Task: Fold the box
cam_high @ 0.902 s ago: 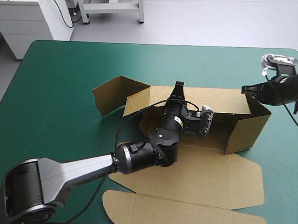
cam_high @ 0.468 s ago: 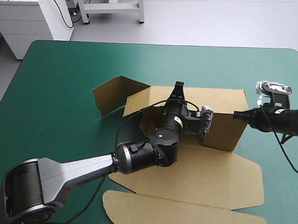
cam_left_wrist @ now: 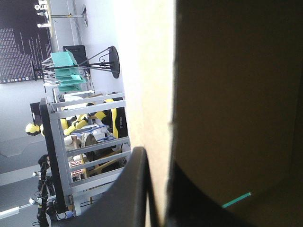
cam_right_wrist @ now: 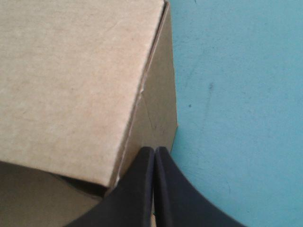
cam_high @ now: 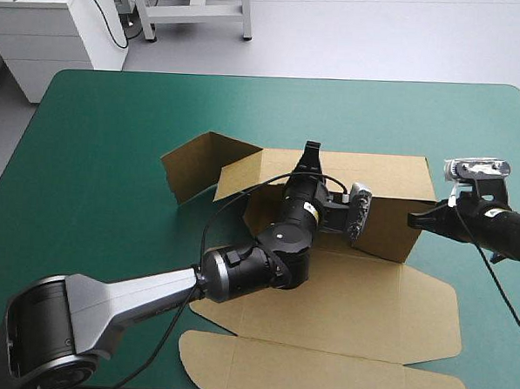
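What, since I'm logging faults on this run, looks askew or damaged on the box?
Nothing looks torn. The box is lopsided mid-fold: its left end flap splays outward, while the right end flap is turned inward, the shut right end effector at its corner. The left end effector grips the back wall.

The box lies on the table, walls raised, lid flat near the robot. The left gripper seems to pinch the far wall's rim; the right gripper touches the right end wall.
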{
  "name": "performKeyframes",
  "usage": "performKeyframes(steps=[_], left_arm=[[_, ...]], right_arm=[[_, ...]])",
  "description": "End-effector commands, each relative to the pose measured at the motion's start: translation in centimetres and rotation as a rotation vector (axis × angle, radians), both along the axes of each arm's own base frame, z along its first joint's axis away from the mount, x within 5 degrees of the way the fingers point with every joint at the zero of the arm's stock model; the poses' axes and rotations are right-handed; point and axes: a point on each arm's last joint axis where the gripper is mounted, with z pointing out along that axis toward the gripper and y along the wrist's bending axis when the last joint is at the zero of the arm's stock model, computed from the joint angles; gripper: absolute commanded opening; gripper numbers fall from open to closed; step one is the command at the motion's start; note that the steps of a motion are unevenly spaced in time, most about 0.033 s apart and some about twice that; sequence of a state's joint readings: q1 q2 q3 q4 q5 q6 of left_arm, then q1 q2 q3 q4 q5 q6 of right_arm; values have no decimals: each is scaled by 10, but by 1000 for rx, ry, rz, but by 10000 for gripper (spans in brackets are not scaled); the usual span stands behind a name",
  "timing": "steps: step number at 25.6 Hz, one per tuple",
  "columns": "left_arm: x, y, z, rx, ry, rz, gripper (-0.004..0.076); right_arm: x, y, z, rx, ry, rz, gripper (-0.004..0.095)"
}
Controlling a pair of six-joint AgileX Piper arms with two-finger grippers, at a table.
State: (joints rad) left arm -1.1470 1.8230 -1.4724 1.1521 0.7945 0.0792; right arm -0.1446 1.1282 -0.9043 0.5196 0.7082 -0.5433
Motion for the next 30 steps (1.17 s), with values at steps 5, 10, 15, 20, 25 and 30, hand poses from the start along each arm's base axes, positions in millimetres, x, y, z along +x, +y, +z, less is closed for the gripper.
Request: performKeyframes(steps=[5, 10, 15, 20, 25, 30], left_arm=[[-15, -14, -2, -133, 118, -94, -8], [-15, -14, -2, -133, 118, -94, -8], [-15, -14, -2, -133, 118, -94, -8], [-15, -14, -2, -133, 118, -94, -8], [-16, -15, -2, -135, 118, -96, -8], [-16, -15, -1, -138, 118, -101, -8]], right_arm=[[-10, 5, 9, -27, 10, 86, 253], [-12, 7, 8, -44, 26, 140, 421], [-13, 8, 7, -48, 41, 161, 425], [-16, 10, 5, -69, 61, 209, 425], [-11, 8, 7, -109, 6, 209, 425], [3, 7, 1, -83, -36, 197, 425]])
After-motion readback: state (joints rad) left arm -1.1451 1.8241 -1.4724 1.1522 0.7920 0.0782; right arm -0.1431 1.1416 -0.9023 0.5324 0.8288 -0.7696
